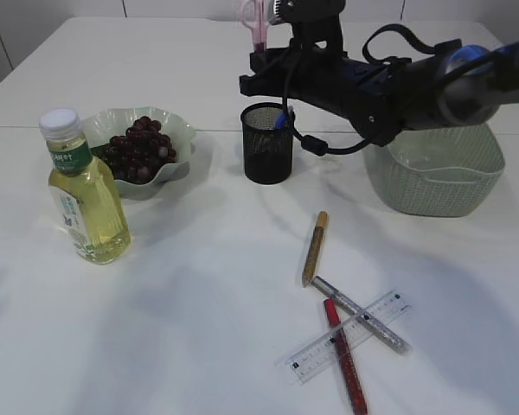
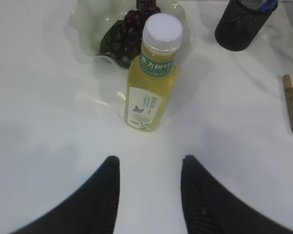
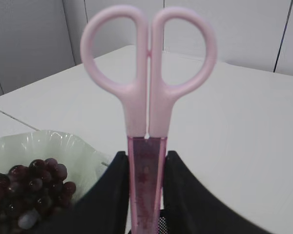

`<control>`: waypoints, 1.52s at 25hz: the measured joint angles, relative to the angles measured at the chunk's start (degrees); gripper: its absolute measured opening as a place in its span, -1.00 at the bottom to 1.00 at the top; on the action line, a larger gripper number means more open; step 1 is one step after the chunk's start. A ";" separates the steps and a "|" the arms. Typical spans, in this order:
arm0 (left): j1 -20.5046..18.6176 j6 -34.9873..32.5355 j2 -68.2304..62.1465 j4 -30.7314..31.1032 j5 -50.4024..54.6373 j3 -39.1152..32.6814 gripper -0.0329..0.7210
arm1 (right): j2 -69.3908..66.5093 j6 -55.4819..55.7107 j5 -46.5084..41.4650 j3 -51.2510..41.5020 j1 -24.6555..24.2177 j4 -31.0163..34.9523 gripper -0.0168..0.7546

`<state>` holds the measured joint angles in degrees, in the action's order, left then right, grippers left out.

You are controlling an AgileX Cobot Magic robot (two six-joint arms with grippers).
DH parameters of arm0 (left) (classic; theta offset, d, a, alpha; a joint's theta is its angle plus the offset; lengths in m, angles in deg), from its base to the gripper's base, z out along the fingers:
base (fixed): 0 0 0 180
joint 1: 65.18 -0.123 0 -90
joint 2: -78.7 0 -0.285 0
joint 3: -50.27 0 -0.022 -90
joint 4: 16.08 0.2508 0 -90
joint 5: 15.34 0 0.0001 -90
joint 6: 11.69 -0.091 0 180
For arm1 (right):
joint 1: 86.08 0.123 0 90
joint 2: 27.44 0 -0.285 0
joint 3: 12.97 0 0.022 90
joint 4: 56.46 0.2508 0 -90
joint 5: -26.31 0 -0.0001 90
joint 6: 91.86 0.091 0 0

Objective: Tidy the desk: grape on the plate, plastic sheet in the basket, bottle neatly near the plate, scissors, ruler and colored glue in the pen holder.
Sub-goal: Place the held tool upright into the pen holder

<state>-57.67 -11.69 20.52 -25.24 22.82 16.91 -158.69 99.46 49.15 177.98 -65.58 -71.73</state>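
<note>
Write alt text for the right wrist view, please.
Two black fingers grip pink scissors upright, handles up, just above a black mesh pen holder. A pale green plate of dark grapes sits lower left on the white table.

Open table lies ahead of the left gripper, with only the bottle standing at twelve o'clock. The pens and ruler clutter five o'clock of the pen holder.

Black mesh pen holder (matt)
</note>
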 joint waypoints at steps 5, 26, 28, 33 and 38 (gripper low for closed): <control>0.00 0.00 0.00 0.27 -0.40 0.00 -0.09 | -3.61 0.00 -0.23 2.00 0.00 -0.14 -0.49; 0.00 0.00 0.00 0.53 -1.55 0.00 -0.09 | -7.97 -0.59 -1.84 5.40 0.00 -0.31 -0.49; 0.00 0.00 0.00 0.53 -1.55 0.00 -0.09 | -7.97 -0.85 -1.92 5.40 0.00 -0.42 -0.49; 0.00 0.00 0.00 0.57 -1.55 0.00 -0.09 | -7.97 -1.31 -1.97 5.40 0.00 -0.44 -0.49; 0.00 0.00 0.00 0.67 -1.55 0.00 -0.09 | -7.97 -1.31 -1.97 5.40 -0.10 -0.55 -0.49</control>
<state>-57.67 -11.69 20.52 -24.57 21.28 16.91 -166.66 98.14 47.18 183.38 -65.69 -72.27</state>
